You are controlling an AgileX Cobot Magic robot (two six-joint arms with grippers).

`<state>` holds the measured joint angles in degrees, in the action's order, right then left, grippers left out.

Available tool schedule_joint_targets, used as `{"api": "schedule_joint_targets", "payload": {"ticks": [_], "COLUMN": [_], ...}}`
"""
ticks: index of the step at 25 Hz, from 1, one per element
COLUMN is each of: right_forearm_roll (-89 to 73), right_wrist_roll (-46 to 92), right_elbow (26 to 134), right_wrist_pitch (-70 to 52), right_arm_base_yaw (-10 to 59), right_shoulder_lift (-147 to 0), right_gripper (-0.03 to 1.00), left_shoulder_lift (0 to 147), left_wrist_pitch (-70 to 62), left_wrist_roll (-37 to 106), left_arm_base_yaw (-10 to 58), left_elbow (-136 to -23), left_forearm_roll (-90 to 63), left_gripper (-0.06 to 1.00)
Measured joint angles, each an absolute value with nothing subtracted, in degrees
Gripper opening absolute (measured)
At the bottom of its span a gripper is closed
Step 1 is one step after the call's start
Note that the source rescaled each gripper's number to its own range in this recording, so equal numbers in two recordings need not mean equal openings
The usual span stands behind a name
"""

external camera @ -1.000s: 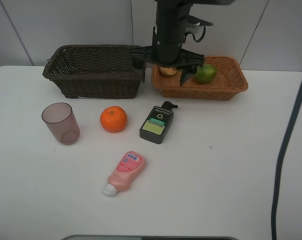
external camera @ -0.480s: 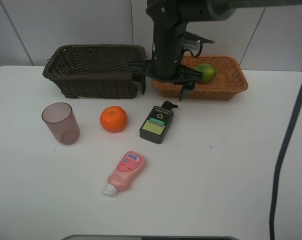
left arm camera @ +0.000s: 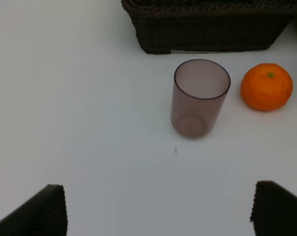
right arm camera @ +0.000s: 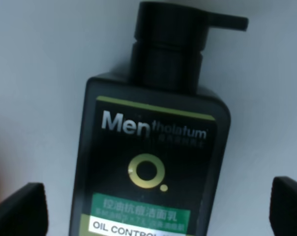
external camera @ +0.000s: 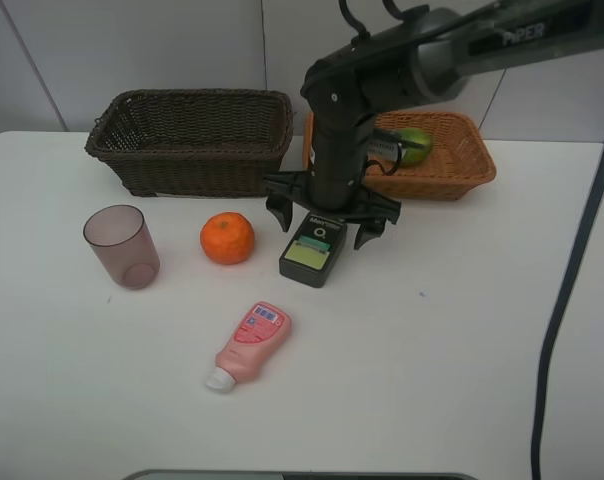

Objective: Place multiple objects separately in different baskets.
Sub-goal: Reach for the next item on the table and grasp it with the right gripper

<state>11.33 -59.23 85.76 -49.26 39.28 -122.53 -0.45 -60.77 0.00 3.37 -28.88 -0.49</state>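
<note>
Right wrist view — black, green-labelled plastic pump bottle (right arm camera: 147,162) lies flat between the spread jaws of the right gripper (right arm camera: 153,209); if pinched near its neck, it could pivot loose.

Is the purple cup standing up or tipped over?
Standing up. The cup rests on its base, with its open mouth facing up.

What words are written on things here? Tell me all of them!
"Mentholatum": on the dark bottle.
"OIL CONTROL": on the white band low on that bottle; the picture edge cuts it off there.
"控油抗痘洁面乳": on its green band.
"PIPER": on the right arm.
Label on the pink tube: too small to read.
</note>
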Motion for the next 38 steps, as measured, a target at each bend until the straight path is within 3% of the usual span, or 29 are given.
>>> {"api": "schedule_joint_targets", "payload": {"ticks": [34, 36, 38], "right_forearm_roll": [10.9, 10.9, 10.9], "right_wrist_roll": [-60.5, -60.5, -60.5], "right_elbow": [85.6, 85.6, 85.6], "right_wrist_pitch": [-45.5, -45.6, -45.7], "right_arm_base_yaw": [39.3, 39.3, 39.3], "right_shoulder_lift": [-127.5, -127.5, -127.6], "right_gripper": [0.99, 0.90, 0.68], "left_shoulder_lift": [-0.4, -0.4, -0.4], "left_wrist_pitch": [-60.8, -60.8, -60.8], "left_wrist_roll": [0.0, 0.0, 0.0], "left_arm_base_yaw": [3.4, 3.4, 3.4], "left_elbow": [-28.9, -28.9, -28.9], "left_forearm_roll": [-0.5, -0.5, -0.5], "left_gripper": [0.96, 0.96, 0.96]}}
